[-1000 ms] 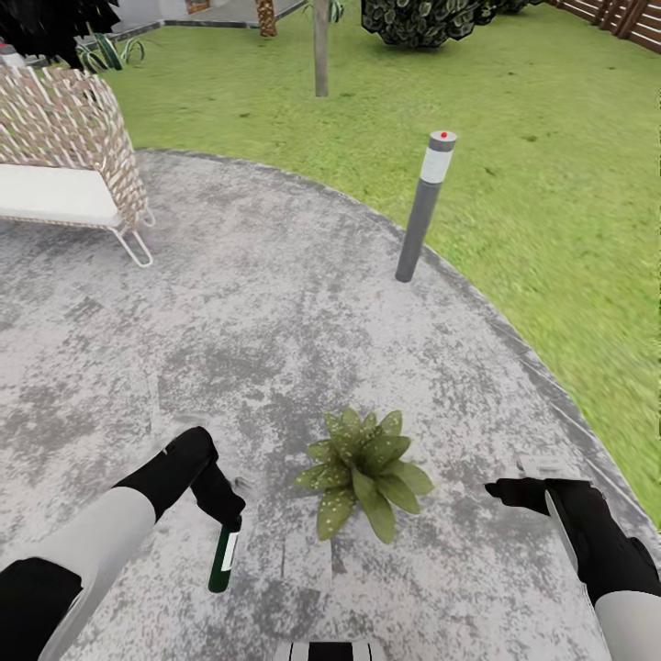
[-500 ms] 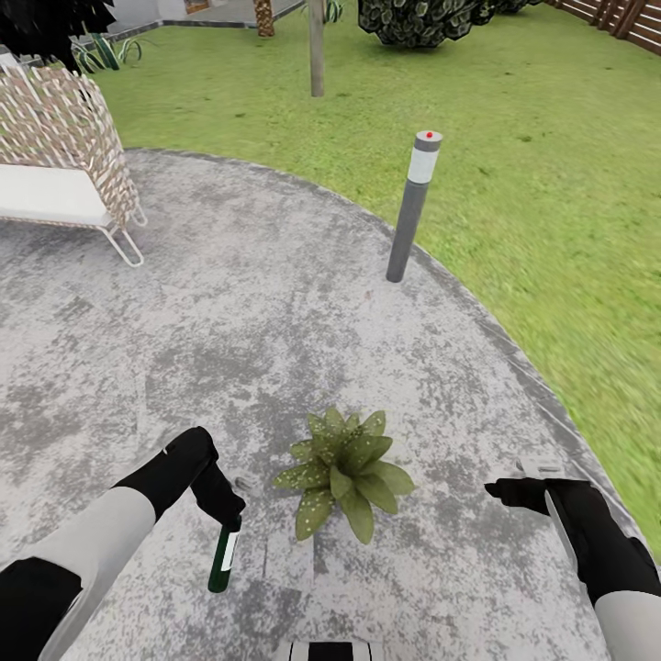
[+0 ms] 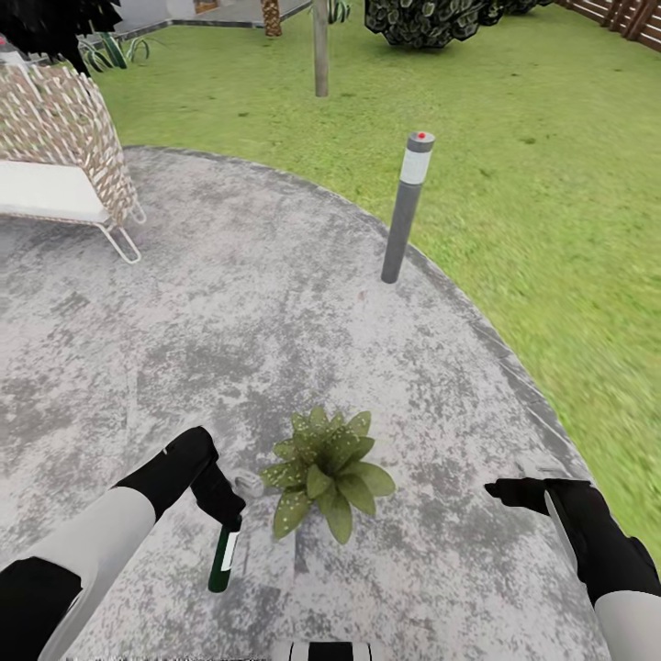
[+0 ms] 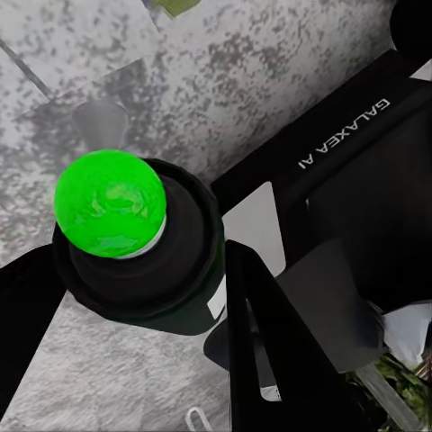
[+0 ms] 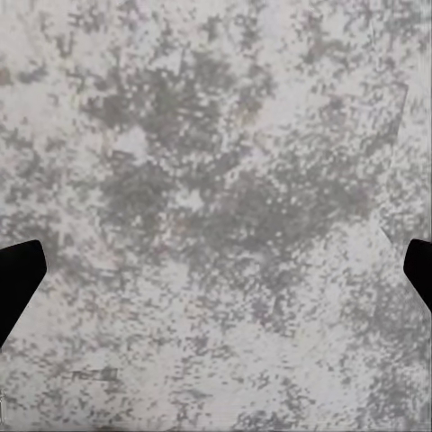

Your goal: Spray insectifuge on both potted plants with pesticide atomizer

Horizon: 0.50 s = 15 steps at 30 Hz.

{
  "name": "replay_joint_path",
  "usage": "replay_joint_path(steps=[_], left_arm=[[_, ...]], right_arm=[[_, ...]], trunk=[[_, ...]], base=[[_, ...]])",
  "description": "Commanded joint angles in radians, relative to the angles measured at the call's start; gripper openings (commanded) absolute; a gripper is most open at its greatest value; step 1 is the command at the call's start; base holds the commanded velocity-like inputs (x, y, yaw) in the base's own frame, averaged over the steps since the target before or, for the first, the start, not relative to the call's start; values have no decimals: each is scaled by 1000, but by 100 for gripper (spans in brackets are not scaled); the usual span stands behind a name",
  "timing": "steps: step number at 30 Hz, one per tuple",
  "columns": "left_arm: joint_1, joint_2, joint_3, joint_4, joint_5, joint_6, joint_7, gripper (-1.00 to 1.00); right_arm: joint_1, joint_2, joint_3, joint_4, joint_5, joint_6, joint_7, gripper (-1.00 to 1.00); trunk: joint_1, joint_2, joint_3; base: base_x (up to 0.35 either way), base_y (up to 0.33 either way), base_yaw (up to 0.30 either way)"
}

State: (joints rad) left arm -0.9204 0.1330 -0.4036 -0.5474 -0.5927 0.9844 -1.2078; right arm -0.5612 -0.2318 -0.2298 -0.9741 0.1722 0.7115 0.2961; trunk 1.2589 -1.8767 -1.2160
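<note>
In the head view my left gripper is shut on the pesticide atomizer, a slim dark green bottle with a white label that hangs downward over the paving. The left wrist view looks down on the atomizer's bright green top, with a black finger against its side. One potted plant, a low rosette of speckled green leaves, sits on the patio just right of the bottle. My right gripper hovers open to the plant's right; in its wrist view the right gripper has only bare paving between its fingertips.
A grey bollard light stands at the patio's edge beyond the plant. A woven chair with a white seat is at far left. Lawn lies to the right, with a tree trunk, a bush and a fence behind.
The whole head view has shifted: the plant and bollard now sit further left in the picture, the plant closer to the held bottle. Both arms keep their places in the picture.
</note>
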Motion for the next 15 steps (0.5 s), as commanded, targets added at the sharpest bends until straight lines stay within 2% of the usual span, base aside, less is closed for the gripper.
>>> replay_joint_path(steps=[1,4,9,12,15], left_arm=[[-1,0,-3,-2,-9,7,-10,-100],[-1,0,-3,-2,-9,7,-10,-100],[-1,-1,-4,-2,-9,8,-10,-100],[-1,-4,-7,-2,-9,8,-10,-100],[-2,-8,-8,-2,-9,8,-10,-100]], right_arm=[[0,0,-2,-2,10,4,9,100],[0,0,-2,-2,10,4,9,100],[0,0,-2,-2,8,3,9,100],[0,0,-2,-2,7,3,9,100],[0,0,-2,-2,8,4,9,100]], trunk=[[0,0,-1],[0,0,-1],[0,0,-1],[0,0,-1],[0,0,-1]], base=[[0,-10,229],[0,-2,203],[0,-11,22],[0,-121,0],[0,-258,0]])
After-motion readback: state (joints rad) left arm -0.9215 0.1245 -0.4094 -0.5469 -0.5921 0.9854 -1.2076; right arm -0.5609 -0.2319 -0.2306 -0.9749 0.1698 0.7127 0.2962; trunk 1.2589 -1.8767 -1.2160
